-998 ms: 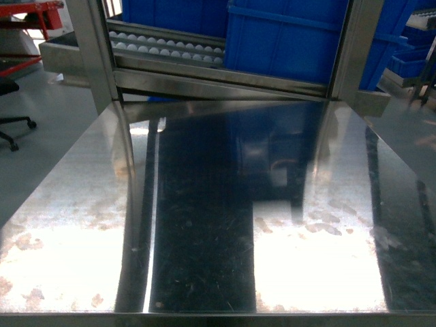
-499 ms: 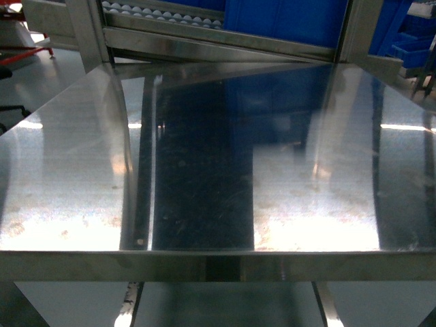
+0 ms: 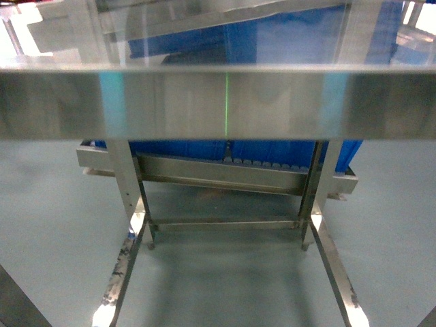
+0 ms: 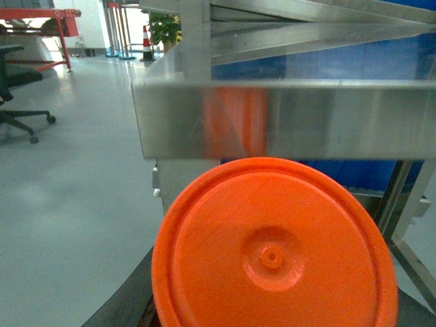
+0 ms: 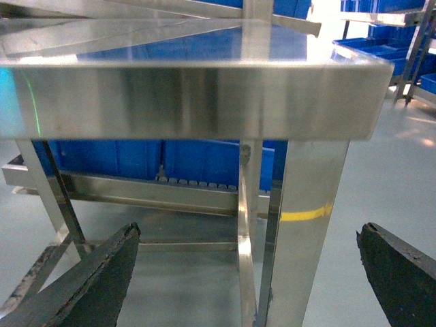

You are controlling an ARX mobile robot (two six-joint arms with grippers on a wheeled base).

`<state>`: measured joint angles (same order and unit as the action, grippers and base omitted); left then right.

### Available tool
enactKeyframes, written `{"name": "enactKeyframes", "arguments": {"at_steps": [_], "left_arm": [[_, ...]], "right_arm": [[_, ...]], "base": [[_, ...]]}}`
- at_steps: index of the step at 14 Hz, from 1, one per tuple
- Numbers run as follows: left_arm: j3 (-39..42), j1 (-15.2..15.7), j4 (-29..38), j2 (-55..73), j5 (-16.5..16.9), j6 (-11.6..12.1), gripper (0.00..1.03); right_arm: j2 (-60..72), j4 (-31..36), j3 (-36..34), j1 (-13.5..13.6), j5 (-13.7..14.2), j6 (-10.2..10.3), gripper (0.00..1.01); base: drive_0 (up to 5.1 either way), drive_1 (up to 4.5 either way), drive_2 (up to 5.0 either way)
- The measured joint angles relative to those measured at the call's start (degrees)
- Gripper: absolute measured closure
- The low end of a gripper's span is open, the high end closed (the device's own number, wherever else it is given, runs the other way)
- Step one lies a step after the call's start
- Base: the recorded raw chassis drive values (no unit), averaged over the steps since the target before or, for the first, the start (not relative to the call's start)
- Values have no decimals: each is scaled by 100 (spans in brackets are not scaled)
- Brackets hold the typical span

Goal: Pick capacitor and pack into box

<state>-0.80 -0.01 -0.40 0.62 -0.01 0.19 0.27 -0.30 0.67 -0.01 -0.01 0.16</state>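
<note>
A big round orange face with a small centre boss, which I take to be the capacitor (image 4: 272, 255), fills the lower half of the left wrist view. It hangs in the air just in front of the steel table's front edge (image 4: 306, 116), where its orange reflection shows. It covers my left gripper's fingers; only dark strips show at its lower left and lower right. My right gripper (image 5: 248, 272) is open and holds nothing, its two dark fingers (image 5: 102, 272) wide apart below the table edge (image 5: 204, 102), facing a table leg (image 5: 306, 231). The box is out of view. The head view shows neither gripper.
The head view looks at the table's front edge (image 3: 218, 102) and under it to a steel roller rack (image 3: 225, 174) and blue bins (image 3: 177, 146). More blue bins (image 5: 381, 30) stand on shelves at the right. An office chair (image 4: 13, 102) and a traffic cone (image 4: 146, 44) stand on the floor at the left.
The head view has dropped from looking down on the tabletop to looking at its front edge and the floor below it.
</note>
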Motion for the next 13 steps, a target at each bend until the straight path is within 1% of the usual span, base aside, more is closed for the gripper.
{"name": "enactKeyframes", "arguments": {"at_steps": [13], "left_arm": [[0, 0, -4, 0, 0, -2, 59]], "right_arm": [[0, -4, 0, 0, 0, -2, 3]], "base": [[0, 0, 0]]}}
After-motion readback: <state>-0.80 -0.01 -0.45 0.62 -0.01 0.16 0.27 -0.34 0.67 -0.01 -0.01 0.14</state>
